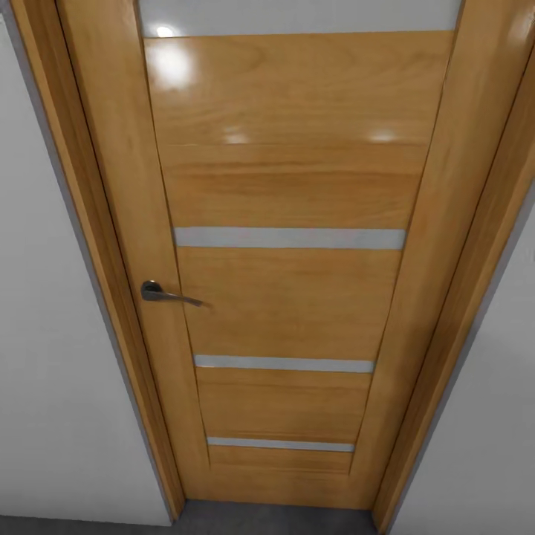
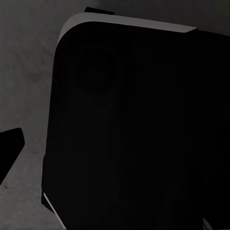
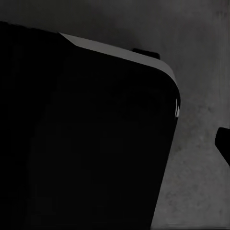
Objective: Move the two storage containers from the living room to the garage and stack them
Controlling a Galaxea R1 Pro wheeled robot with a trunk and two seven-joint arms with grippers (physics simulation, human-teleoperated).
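The two storage containers are out of view. A light-wood door [image 1: 290,297] with narrow frosted strips stands shut right in front of me in the head view, and a strip of grey concrete floor [image 1: 275,520] shows at its foot. In the left wrist view a black finger [image 2: 9,148] pokes in at the edge over the concrete floor [image 2: 24,72]. The right wrist view has a similar black finger [image 3: 223,143] at its edge above the floor [image 3: 201,182]. Neither view lets me judge how the jaws stand.
A dark metal lever handle [image 1: 167,294] sits on the door's left side. Plain white walls [image 1: 52,371] flank the wooden frame [image 1: 446,334]. A large black rounded body with a pale rim, probably my own base, fills the left wrist view [image 2: 134,134] and the right wrist view [image 3: 86,143].
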